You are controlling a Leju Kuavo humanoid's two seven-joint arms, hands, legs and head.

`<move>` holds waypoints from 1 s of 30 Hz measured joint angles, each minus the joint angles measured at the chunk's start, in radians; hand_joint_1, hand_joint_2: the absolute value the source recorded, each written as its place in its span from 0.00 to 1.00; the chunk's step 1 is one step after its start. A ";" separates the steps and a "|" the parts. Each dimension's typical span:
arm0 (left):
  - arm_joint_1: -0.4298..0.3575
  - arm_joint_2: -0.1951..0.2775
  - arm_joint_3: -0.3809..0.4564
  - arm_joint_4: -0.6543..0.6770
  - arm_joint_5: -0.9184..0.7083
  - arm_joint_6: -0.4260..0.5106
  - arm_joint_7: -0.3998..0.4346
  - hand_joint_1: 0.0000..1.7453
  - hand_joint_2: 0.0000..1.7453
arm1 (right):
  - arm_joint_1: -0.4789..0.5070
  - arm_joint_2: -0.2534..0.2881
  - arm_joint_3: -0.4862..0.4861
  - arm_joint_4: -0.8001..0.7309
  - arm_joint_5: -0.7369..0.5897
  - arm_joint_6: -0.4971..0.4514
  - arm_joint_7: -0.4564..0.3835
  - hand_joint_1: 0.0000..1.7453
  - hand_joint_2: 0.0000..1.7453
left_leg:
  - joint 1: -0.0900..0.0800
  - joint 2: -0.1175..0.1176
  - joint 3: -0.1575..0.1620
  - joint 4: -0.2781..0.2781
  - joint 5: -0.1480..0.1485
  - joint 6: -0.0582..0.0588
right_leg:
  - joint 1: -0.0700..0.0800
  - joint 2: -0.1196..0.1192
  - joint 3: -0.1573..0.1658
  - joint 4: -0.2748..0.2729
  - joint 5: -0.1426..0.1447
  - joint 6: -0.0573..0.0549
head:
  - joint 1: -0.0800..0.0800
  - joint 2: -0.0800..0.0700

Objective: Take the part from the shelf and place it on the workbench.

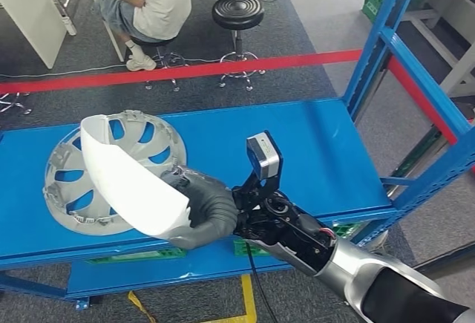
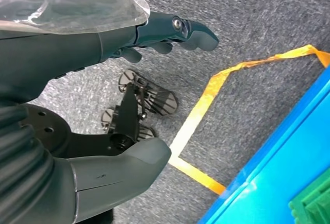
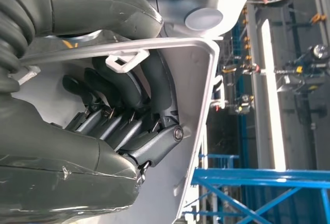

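Right robot hand clamped on a white curved panel, thumb on one face and dark fingers curled against the inner face, as seen from the right wrist. Panel held in the air above the blue shelf, tilted, its broad face turned up and toward the camera, its upper corner overlapping the silver wheel cover in the head view. Cannot tell whether panel and wheel cover touch. Wheel cover lying flat on the left part of the shelf, open slots showing the blue beneath. A small moulded clip standing out from the panel's rim, just beside the fingers. Right arm reaching in from the lower right of the shelf, silver forearm, black wrist and a grey camera block above the wrist.

Left robot hand hanging low beside the shelf, holding nothing, thumb and fingers well apart, over grey carpet. Orange tape line on the carpet near the shelf's blue edge, with a green crate corner on the blue surface inside that edge.

Beyond the shelf, red tape across the floor, a black round stool behind it, and a seated person left of the stool. Blue shelf uprights rising at the right end.
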 joint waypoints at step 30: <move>0.001 -0.001 0.000 0.000 0.003 -0.002 -0.002 0.00 1.00 | 0.001 0.003 0.001 0.013 -0.001 0.012 -0.001 0.95 1.00 | 0.000 -0.031 -0.002 -0.002 0.004 0.002 | 0.001 0.005 -0.014 0.031 -0.009 -0.006 | 0.001 0.000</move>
